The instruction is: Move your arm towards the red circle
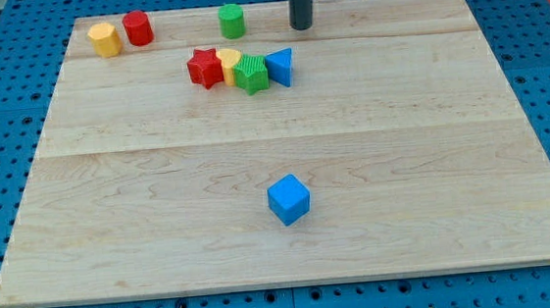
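The red circle [137, 28], a short red cylinder, stands near the board's top left corner, just right of a yellow hexagon block [104, 39]. My tip [301, 27] is at the view's top centre, well to the right of the red circle. A green cylinder [232, 21] stands between my tip and the red circle, apart from the tip.
A touching row of blocks lies below the green cylinder: a red star [205, 67], a yellow block [229, 60], a green block [250, 74] and a blue triangle [281, 67]. A blue cube [288, 199] sits alone lower down. The wooden board [431, 142] lies on a blue pegboard.
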Controlling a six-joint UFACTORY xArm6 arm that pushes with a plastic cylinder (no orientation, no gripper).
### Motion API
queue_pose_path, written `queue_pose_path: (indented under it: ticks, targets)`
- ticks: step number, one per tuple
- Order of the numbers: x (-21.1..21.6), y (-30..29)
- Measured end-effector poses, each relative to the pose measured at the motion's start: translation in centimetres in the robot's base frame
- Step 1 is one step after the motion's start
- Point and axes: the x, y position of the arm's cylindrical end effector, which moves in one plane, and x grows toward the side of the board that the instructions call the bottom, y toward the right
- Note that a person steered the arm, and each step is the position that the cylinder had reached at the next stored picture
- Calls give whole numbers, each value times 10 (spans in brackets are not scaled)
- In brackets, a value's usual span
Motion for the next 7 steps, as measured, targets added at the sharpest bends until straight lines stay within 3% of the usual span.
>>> queue_pose_path:
  ticks: [1, 2, 3, 5, 6, 7]
  targets:
    - [38, 79]
    - [109, 126]
    - [165, 85]
    - [187, -98]
    - [168, -193]
    - [133, -245]
